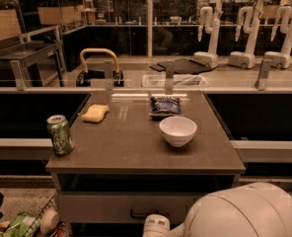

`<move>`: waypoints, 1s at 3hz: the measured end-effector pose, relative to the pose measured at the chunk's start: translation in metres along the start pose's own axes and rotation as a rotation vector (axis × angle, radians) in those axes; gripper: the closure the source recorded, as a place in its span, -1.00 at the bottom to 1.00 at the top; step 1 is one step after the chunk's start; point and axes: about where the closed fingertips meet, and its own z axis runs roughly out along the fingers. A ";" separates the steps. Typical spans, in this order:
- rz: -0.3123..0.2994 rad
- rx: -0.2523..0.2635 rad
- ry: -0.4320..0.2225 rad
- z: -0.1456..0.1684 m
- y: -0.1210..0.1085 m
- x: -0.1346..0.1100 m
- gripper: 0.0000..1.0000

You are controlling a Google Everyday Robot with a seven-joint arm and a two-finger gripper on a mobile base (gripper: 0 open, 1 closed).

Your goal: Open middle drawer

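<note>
The middle drawer [111, 207] is a wide grey front below the dark open recess [146, 182] under the cabinet top. It looks closed, and its small black pull handle [140, 214] sits at its centre. My gripper [157, 226] shows as a white cylindrical end at the bottom edge, just below and right of the handle, close in front of the drawer. My arm's large white shell [244, 212] fills the lower right and hides the drawer's right part.
On the cabinet top [136, 152] stand a green can [60, 135], a yellow sponge [95, 113], a blue snack bag [165, 106] and a white bowl [178, 130]. A wire basket with items [25, 224] sits on the floor at lower left. Grey rails run left and right.
</note>
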 end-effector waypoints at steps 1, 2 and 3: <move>0.000 0.000 0.000 0.000 0.000 0.000 -0.14; 0.000 0.000 0.000 0.000 0.000 0.000 -0.60; 0.000 0.000 0.000 0.000 0.000 0.000 -1.00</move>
